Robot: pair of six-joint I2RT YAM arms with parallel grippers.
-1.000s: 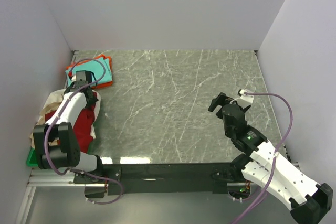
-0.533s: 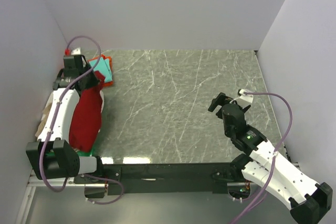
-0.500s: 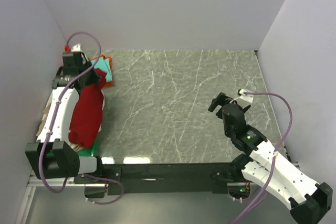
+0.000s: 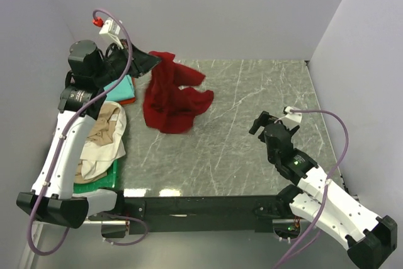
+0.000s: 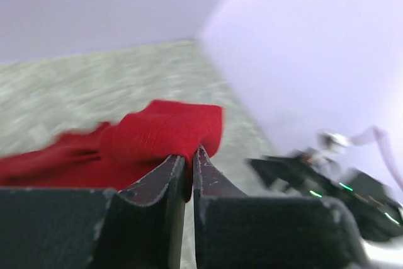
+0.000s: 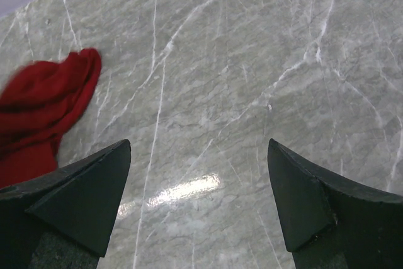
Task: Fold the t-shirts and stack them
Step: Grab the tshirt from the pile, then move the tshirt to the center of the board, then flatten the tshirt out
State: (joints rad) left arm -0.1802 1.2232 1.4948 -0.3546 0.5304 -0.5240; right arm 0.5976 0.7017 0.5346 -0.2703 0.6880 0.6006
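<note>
My left gripper (image 4: 153,61) is raised at the back left and shut on the dark red t-shirt (image 4: 171,96), which hangs crumpled from it over the table. In the left wrist view the red cloth (image 5: 157,133) is pinched between my shut fingers (image 5: 165,177). A folded teal t-shirt (image 4: 118,87) lies on an orange one (image 4: 128,99) at the back left. Beige and white t-shirts (image 4: 104,137) are heaped on the green tray (image 4: 101,179). My right gripper (image 4: 263,121) is open and empty over bare table; in its wrist view the red shirt (image 6: 44,105) shows at the far left.
White walls close the table on the left, back and right. The marble tabletop (image 4: 239,111) stretches between the hanging shirt and my right gripper. My left arm (image 4: 66,137) reaches up along the left wall over the tray.
My left gripper has lifted the dark red t-shirt off the heap on the tray and swung it up and to the right over the table. The beige and white shirts now show. The right arm has barely moved.
</note>
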